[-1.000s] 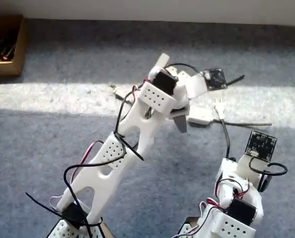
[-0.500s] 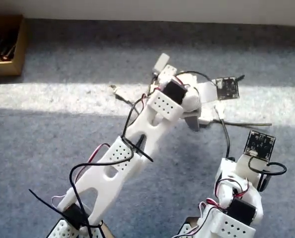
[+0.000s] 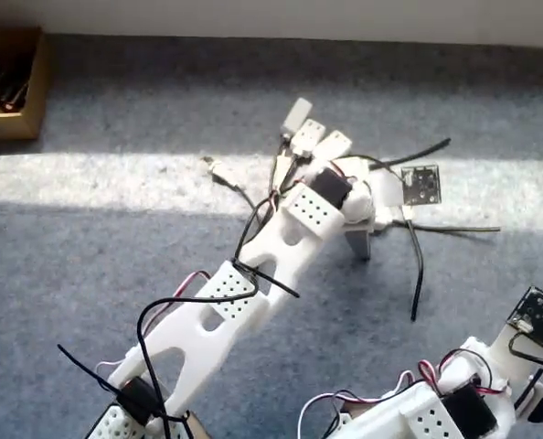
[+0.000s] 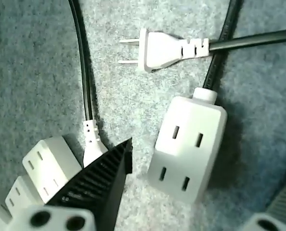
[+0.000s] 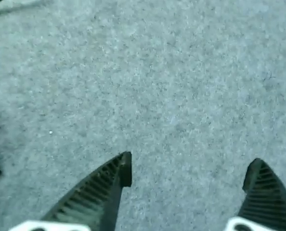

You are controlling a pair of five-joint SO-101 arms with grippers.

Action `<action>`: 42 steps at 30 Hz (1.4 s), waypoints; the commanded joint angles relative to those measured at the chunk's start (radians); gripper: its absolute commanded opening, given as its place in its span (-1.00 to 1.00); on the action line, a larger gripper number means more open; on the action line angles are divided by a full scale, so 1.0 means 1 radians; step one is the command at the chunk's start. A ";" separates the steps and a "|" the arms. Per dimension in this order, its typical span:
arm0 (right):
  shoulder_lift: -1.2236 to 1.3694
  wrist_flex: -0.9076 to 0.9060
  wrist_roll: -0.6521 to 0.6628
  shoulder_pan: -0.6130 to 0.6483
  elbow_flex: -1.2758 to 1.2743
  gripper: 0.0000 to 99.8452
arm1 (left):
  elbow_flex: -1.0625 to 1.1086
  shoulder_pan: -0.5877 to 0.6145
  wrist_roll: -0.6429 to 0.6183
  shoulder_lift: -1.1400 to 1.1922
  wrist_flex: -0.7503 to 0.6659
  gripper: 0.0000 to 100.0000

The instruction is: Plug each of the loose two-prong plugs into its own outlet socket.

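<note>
My left gripper (image 4: 210, 161) hangs open just above a white two-socket outlet block (image 4: 188, 147) on the grey carpet. Beyond the block lies a loose white two-prong plug (image 4: 164, 47) on a black cord, prongs bare. Another white plug (image 4: 92, 147) on a black cord lies by one black finger (image 4: 102, 180), next to more white outlet blocks (image 4: 50, 166). From above, the left gripper (image 3: 361, 240) sits at mid table, near the outlet blocks (image 3: 310, 133); a further loose plug (image 3: 207, 165) lies off to the left. My right gripper (image 5: 188, 166) is open over bare carpet.
A wooden box (image 3: 15, 84) stands at the far left back. Black cords (image 3: 416, 256) trail right and toward the front from the outlet cluster. The right arm (image 3: 454, 412) is folded at the front right corner.
The left arm has swung right and settled lower over the outlet block. The right arm has drawn back toward the front right corner.
</note>
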State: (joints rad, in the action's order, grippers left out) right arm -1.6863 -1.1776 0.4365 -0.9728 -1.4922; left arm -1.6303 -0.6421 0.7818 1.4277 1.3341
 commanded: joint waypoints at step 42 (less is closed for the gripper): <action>-0.007 -0.084 0.052 0.054 0.007 -0.28 | -0.033 0.076 -0.195 0.068 0.206 -0.99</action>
State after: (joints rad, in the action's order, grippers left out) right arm -1.6878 -1.2497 0.4749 -0.9421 -1.4922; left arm -1.6533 -0.5838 0.5930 1.4906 1.4139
